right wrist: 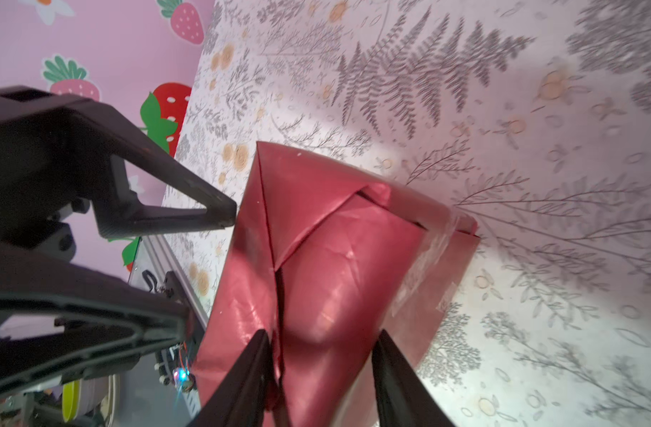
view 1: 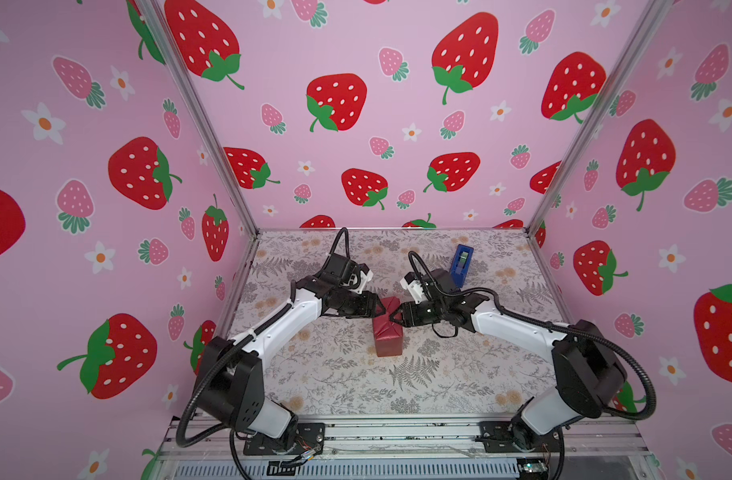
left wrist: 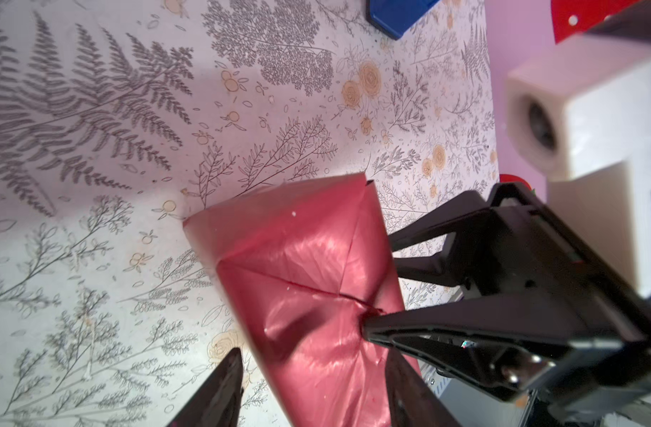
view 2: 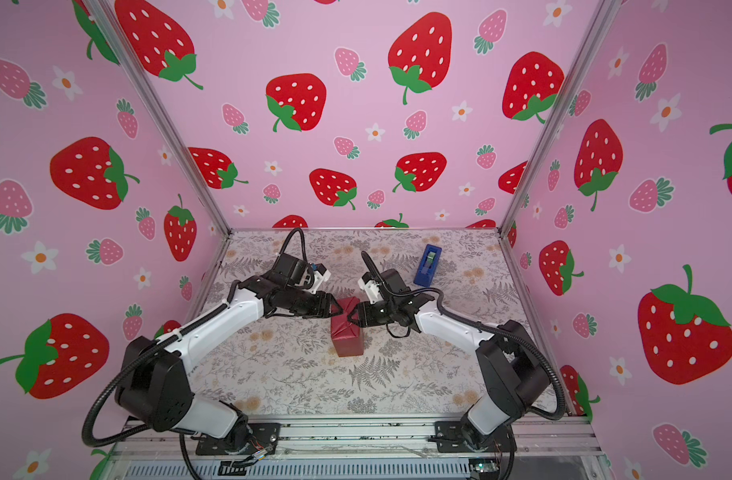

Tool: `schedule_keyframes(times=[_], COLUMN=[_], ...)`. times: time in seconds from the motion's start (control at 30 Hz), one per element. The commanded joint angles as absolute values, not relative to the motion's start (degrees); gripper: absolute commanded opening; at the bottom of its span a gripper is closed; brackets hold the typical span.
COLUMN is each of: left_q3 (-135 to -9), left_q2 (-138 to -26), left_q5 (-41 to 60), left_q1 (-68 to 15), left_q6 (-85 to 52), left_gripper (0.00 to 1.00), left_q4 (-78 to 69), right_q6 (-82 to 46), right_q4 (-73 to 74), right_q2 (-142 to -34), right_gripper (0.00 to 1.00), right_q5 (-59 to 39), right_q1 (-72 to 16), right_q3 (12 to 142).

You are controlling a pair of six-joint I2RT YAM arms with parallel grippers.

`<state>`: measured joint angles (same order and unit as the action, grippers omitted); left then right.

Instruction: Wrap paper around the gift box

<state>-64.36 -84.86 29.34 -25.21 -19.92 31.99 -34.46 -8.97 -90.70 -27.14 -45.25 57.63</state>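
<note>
left claw (left wrist: 312,353) spread astride the upright parcel of red paper (view 1: 388,338); right claw (right wrist: 322,332) partly closed, tips touching its folded end

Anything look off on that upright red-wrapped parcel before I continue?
Yes: at the top end, the crimson wrapping paper is crumpled and a dark slit gapes along its fold, so that end isn't closed flat.

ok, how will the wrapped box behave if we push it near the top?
Likely tippy: the wrapped gift box stands on end, taller than its footprint, so a high sideways push may topple it. Probably slippery: the paper looks glossy. Its top flaps look loose and dented, so they'd likely give under pressure.
</note>
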Motion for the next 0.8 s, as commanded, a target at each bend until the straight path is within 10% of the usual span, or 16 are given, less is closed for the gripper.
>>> schedule_keyframes(times=[0.0, 0.77], left_q3=[-59.97, -49.41], left_q2=[-79.59, -74.96], left_q5=[25.89, 26.16], left_q1=[-24.70, -28.29], left_q6=[-25.51, -31.87], left_gripper=[0.63, 0.42], left_q4=[29.86, 23.86], right_q6=[-32.57, -52.48], right_q4=[-20.31, -9.43], right_q2=[-92.40, -84.07], right_gripper=[0.47, 0.48], right_q5=[-28.74, -22.19], right_q1=[-48.13, -54.20], right_q3=[53.83, 45.92])
